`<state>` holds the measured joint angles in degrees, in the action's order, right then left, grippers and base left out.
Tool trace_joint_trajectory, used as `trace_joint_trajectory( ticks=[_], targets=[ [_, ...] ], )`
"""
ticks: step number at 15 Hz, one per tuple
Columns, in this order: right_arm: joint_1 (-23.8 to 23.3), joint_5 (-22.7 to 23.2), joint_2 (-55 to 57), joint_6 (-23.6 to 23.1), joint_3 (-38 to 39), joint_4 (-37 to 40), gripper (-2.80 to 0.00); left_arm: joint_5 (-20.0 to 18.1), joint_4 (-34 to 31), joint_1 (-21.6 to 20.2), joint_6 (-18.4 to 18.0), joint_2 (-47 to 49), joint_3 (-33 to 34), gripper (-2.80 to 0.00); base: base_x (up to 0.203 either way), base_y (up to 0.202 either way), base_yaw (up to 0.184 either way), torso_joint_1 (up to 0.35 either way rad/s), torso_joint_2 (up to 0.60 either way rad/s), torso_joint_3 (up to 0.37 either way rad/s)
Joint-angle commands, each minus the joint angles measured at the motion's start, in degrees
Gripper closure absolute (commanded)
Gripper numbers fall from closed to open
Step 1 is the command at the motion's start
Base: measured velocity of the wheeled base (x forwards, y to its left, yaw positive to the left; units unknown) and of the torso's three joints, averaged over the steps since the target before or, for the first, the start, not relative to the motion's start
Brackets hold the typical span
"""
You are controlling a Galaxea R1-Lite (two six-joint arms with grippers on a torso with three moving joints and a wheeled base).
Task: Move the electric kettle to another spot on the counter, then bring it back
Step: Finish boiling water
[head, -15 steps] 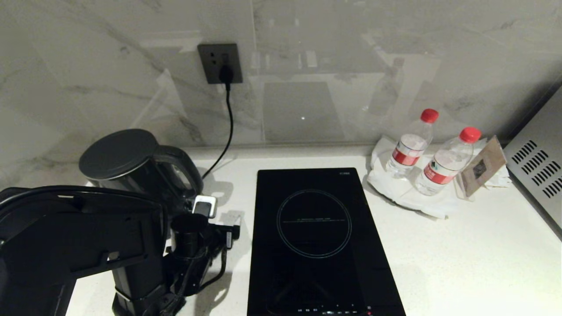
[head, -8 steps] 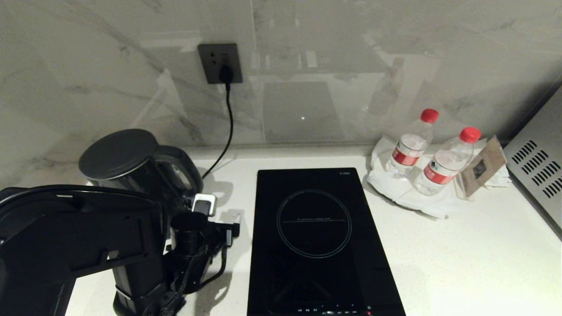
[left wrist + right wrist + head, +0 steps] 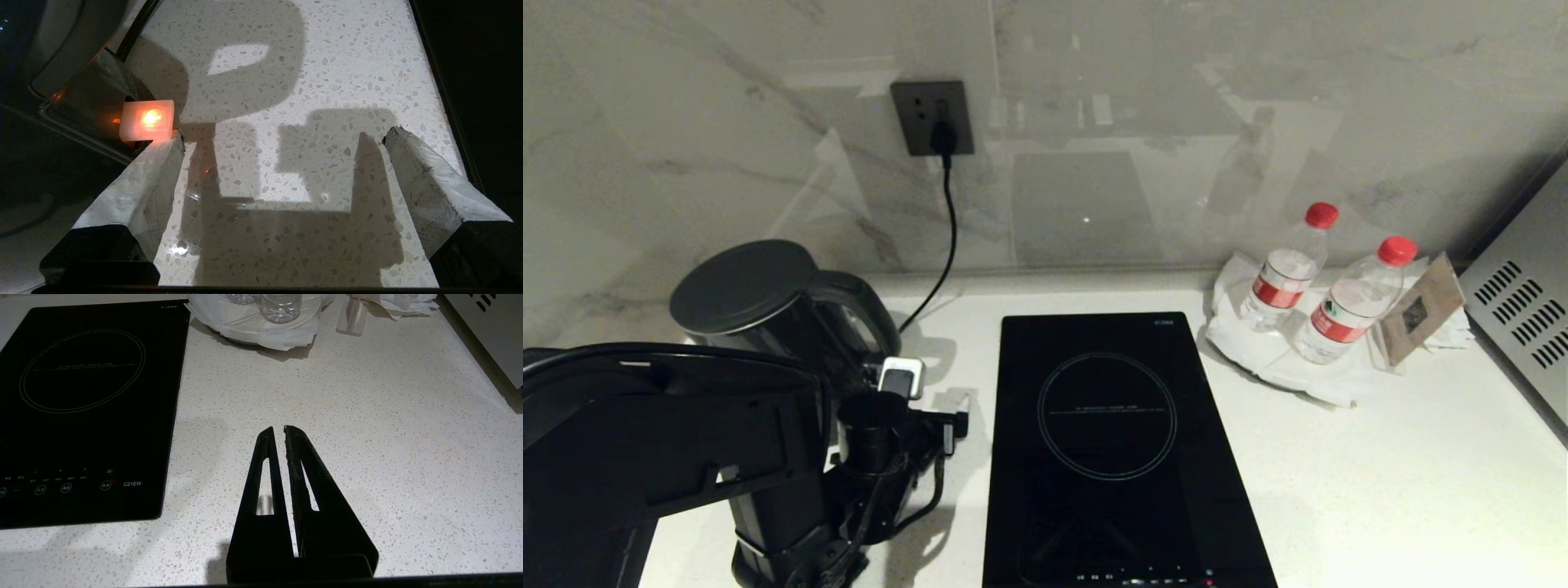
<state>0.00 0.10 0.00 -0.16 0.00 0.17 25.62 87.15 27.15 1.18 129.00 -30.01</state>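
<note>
The electric kettle, glossy black with a flat round lid and a loop handle, stands at the back left of the white speckled counter. My left arm reaches in just in front of it, beside the handle. In the left wrist view the left gripper is open wide over bare counter. One taped fingertip sits next to the kettle's glowing orange switch. Nothing is between the fingers. The right gripper hangs shut and empty over the counter, right of the hob.
A black glass induction hob lies in the middle. Two red-capped water bottles stand on a white cloth with a card stand at the back right. A vented metal appliance lines the right edge. A cord runs from the wall socket.
</note>
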Motion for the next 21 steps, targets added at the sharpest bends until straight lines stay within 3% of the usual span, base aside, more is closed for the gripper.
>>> trace_joint_trajectory(
  ticks=[1, 16, 19, 21],
  targets=[
    [0.0, 0.0, 0.0, 0.0, 0.0, 0.0, 0.00, 0.1, 0.5, 0.0, 0.0, -0.3, 0.0, -2.80, 0.000, 0.000, 0.000, 0.000, 0.00, 0.000],
    [0.0, 0.0, 0.0, 0.0, 0.0, 0.0, 0.00, 0.1, 0.5, 0.1, 0.2, -0.7, 1.0, -2.80, 0.000, 0.000, 0.000, 0.000, 0.00, 0.000],
    [0.0, 0.0, 0.0, 0.0, 0.0, 0.0, 0.00, 0.1, 0.5, 0.7, 0.6, -1.4, 3.9, -2.80, 0.000, 0.000, 0.000, 0.000, 0.00, 0.000],
    [0.0, 0.0, 0.0, 0.0, 0.0, 0.0, 0.00, 0.0, 0.5, 1.2, 2.7, -2.9, 6.7, -2.80, 0.000, 0.000, 0.000, 0.000, 0.00, 0.000]
  ],
)
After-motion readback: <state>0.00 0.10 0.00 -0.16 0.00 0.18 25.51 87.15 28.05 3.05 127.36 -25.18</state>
